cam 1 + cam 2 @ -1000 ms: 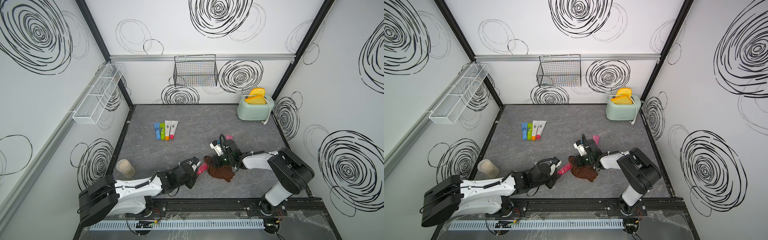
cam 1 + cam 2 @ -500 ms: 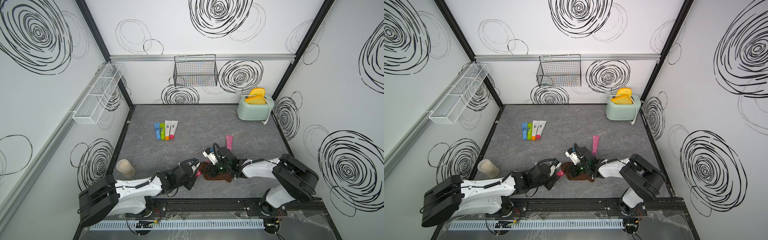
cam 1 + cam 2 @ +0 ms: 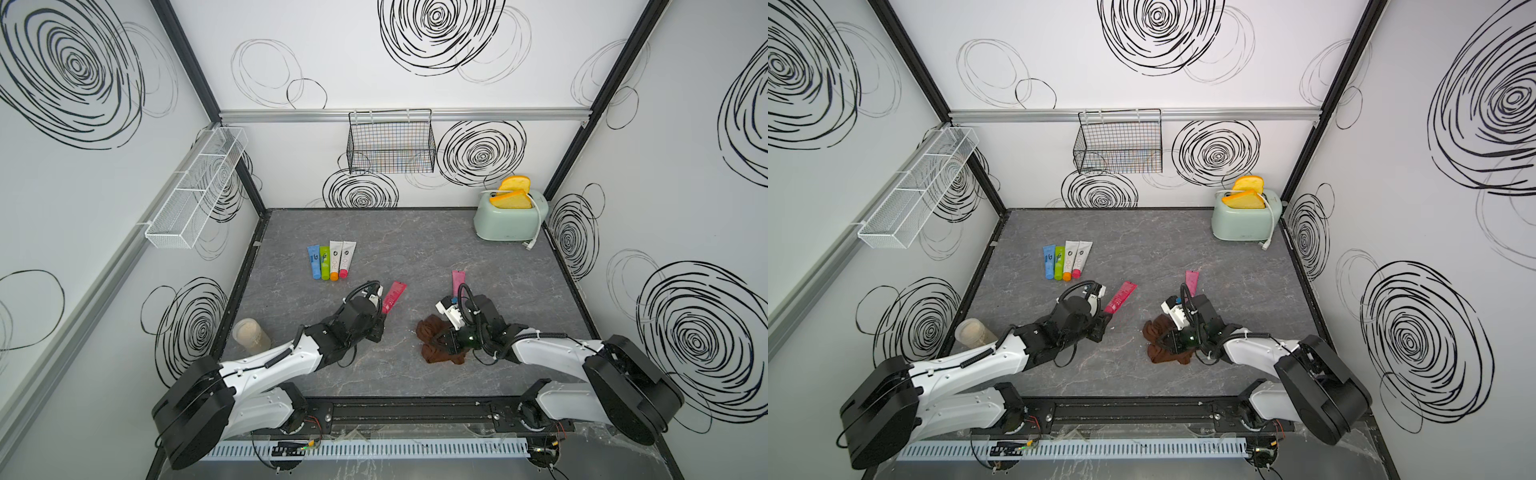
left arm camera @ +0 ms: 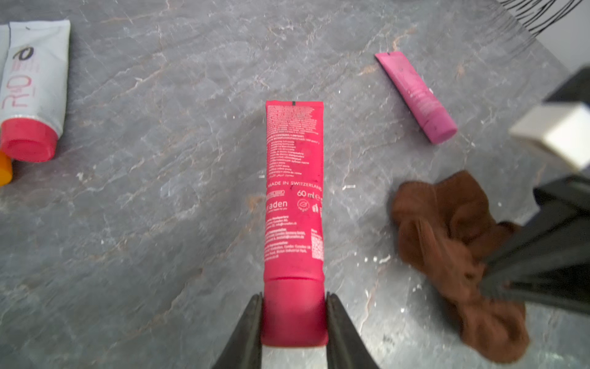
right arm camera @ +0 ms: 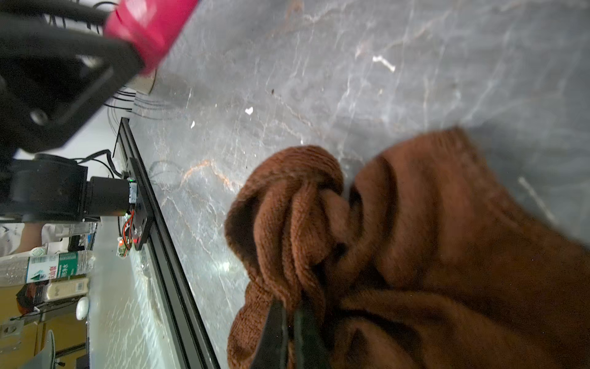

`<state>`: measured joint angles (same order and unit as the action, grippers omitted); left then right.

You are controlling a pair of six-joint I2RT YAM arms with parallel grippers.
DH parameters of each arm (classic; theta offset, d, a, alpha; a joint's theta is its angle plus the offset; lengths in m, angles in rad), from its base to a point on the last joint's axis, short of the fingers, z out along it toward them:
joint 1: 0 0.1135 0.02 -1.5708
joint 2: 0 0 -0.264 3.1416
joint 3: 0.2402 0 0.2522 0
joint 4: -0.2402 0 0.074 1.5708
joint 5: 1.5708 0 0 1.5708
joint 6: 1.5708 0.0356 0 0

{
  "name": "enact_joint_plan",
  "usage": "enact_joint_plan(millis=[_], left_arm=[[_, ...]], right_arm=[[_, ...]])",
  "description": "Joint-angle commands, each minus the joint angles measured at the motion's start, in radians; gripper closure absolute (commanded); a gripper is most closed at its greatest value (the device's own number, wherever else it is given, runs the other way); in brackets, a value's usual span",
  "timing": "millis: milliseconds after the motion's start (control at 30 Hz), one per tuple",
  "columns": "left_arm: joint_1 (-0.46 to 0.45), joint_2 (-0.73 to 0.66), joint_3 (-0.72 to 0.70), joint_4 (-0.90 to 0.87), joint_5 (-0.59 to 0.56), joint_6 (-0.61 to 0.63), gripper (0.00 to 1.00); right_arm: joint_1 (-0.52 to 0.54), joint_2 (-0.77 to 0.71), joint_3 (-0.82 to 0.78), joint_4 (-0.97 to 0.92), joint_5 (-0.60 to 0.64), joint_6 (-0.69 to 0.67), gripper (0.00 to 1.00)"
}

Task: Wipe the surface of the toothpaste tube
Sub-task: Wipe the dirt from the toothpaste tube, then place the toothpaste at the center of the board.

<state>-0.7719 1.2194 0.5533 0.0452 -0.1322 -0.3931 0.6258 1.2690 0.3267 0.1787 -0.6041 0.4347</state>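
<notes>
**Tube held, cloth held, the two apart: the wipe is done, and setting the tube down is the step in hand.**

The left pincer is closed part-way, one jaw on each side of the cap end of the red toothpaste tube. The tube sits left of centre over the bench, its flat crimped end pointing toward the far right. The right pincer is pinched fully shut on a fold of the brown cloth, which lies bunched on the bench right of centre, near the tube but not touching it. The next move would seem to call for the left arm to set the tube down on the bench and let it go while the cloth stays clear of it. A pink tube lies just beyond the right arm, and a row of four tubes lies farther left.
</notes>
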Motion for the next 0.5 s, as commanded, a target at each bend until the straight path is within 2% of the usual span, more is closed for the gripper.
enact_joint_plan(millis=[0,267,467], left_arm=[[-0.003,0.114,0.111,0.12,0.019,-0.058,1.0],[-0.069,0.425,0.308,0.165,0.011,-0.105,1.0],[-0.147,0.571,0.41,0.177,-0.043,-0.136,1.0]], right_arm=[[0.0,-0.062,-0.054,-0.009,-0.034,0.005,1.0],[-0.012,-0.147,-0.032,-0.065,-0.062,0.015,1.0],[-0.014,-0.187,-0.055,-0.083,-0.066,0.025,1.0]])
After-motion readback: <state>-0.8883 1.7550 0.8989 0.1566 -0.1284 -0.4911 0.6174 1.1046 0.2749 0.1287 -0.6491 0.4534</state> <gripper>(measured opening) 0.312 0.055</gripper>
